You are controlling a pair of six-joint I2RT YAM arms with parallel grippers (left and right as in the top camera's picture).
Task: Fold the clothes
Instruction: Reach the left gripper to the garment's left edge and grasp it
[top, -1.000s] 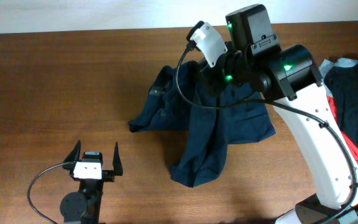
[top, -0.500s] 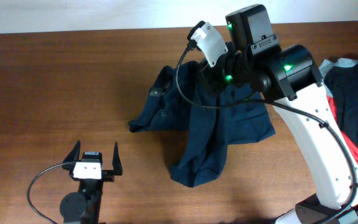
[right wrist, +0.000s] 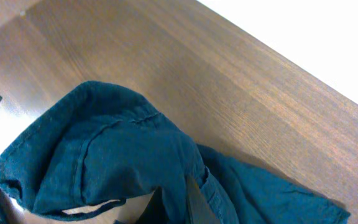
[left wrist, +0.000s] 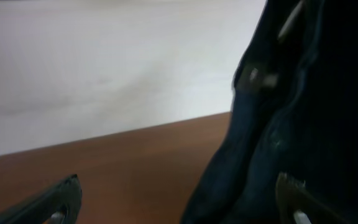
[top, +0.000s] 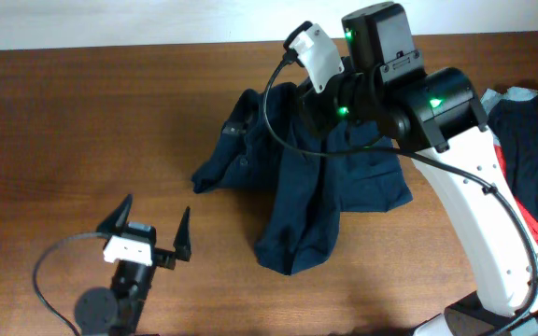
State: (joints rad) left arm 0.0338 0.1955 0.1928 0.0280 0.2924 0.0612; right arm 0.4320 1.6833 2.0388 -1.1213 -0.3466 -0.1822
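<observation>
The brown wooden table (top: 63,112) fills the view, with a pale wall behind its far edge. Nearest to the robot's side, the left claw (top: 155,207) hovers well above bare wood. Its two fingers stand wide apart and hold nothing. In its own camera the dark cloth rises just in front of it, not touching.

Further in, the navy shorts (top: 316,187) lie crumpled near the middle of the table. One part spreads to the left, and one leg hangs down toward the near side in a rumpled fold. At the far side of the shorts, the right claw (right wrist: 179,202) is pinched together on a fold of the cloth and holds that part up off the wood.

The step in hand seems to be lifting and spreading, before any real fold is made. The next move probably calls for the left claw to take a free edge, so that both arms can pull the shorts flat.

No basket or box is seen. The other garments (top: 530,159) lie in a loose heap at the right edge.
</observation>
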